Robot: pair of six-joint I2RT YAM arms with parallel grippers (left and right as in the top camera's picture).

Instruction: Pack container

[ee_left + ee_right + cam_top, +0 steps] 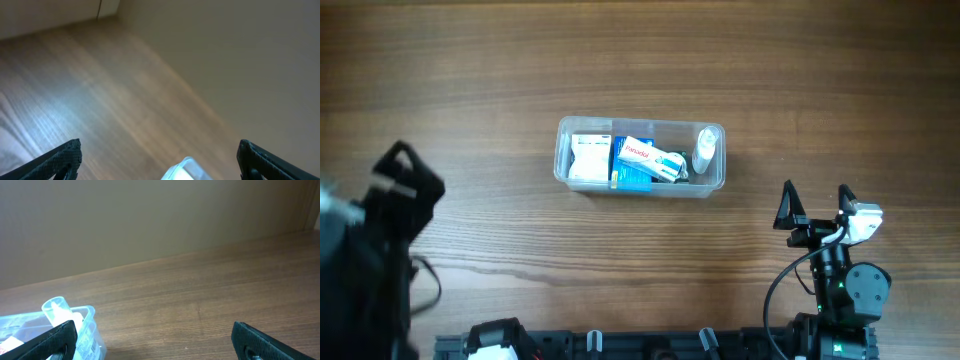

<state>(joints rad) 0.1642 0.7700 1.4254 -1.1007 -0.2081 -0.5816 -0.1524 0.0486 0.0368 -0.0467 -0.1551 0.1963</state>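
Packed tub at mid-table, both grippers spread and empty.

The brown wood-grain table (640, 60) carries the clear rectangular plastic container (665, 124) just above the centre of the overhead frame. It holds a white box (587, 158) at its left end, a blue-and-white box (638, 155) in the middle and a small clear bottle (705, 150) at its right end. No loose item shows on the tabletop, so the packing looks finished or close to it; no lid is in sight. The right gripper (815, 205), lower right, and the left gripper (159, 150), at the overhead's left edge, each have jaws wide apart, gripping nothing, well apart from the container.
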